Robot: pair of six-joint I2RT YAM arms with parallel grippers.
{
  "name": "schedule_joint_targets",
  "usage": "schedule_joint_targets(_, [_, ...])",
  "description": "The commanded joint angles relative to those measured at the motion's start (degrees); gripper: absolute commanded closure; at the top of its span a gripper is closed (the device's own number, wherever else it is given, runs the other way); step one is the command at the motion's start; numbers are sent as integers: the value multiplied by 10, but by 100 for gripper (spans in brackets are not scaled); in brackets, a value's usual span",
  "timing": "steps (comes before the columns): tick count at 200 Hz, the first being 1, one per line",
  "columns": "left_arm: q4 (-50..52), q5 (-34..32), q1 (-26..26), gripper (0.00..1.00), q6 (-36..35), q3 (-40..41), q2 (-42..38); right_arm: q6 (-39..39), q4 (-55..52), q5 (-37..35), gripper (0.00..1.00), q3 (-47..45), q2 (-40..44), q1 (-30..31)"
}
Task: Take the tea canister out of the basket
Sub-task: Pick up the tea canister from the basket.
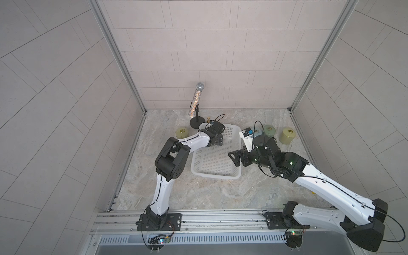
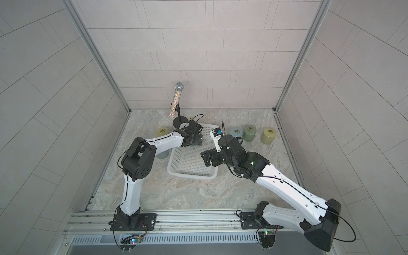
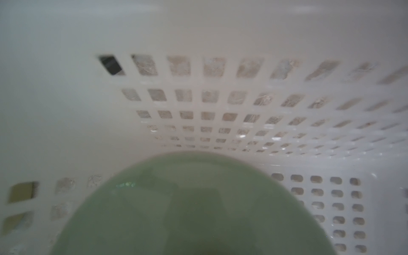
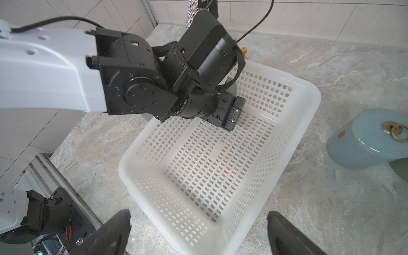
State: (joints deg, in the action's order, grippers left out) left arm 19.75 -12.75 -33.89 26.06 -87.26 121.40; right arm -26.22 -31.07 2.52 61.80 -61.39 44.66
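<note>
The white basket (image 1: pixel 215 175) (image 2: pixel 191 174) (image 4: pixel 309 92) sits mid-table. A pale green tea canister (image 3: pixel 192 209) stands in its far left corner, and only a sliver of the canister (image 4: pixel 232 85) shows behind the left wrist. My left gripper (image 1: pixel 217 140) (image 4: pixel 231 114) reaches down into that corner, right at the canister. Its fingers are hidden, so the grip cannot be made out. My right gripper (image 4: pixel 198 234) (image 1: pixel 235 157) hovers open over the basket's near right rim with nothing between its fingers.
Outside the basket stand a yellow-green canister (image 1: pixel 181 133) at its left, a grey-green one (image 2: pixel 163 154) under the left arm, and blue (image 2: pixel 235 132), green (image 2: pixel 249 133) and yellow (image 2: pixel 268 135) ones at its right. A glittery microphone on a stand (image 1: pixel 195 101) rises behind the basket.
</note>
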Motion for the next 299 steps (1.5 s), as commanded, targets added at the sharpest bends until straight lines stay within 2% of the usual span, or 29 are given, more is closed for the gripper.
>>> schedule_joint_targets(1, [25,-6,4,2,-3,-7,23,-7,3,1,0,-4,14,-1])
schedule_joint_targets(88, [9,-10,5,3,-3,-27,48,-9,-2,-1,0,-7,20,-1])
schedule_joint_targets(111, [7,-13,5,8,-5,-20,42,-9,-2,-1,0,-7,17,-1])
schedule_joint_targets(155, [-2,-16,5,14,-7,-7,21,-11,5,4,0,-5,11,-1])
schedule_joint_targets(219, [3,-7,1,15,-3,2,-20,-11,6,2,0,-7,14,-2])
schedule_joint_targets(299, [40,-5,-15,16,2,20,-115,-2,9,-2,0,-14,23,-1])
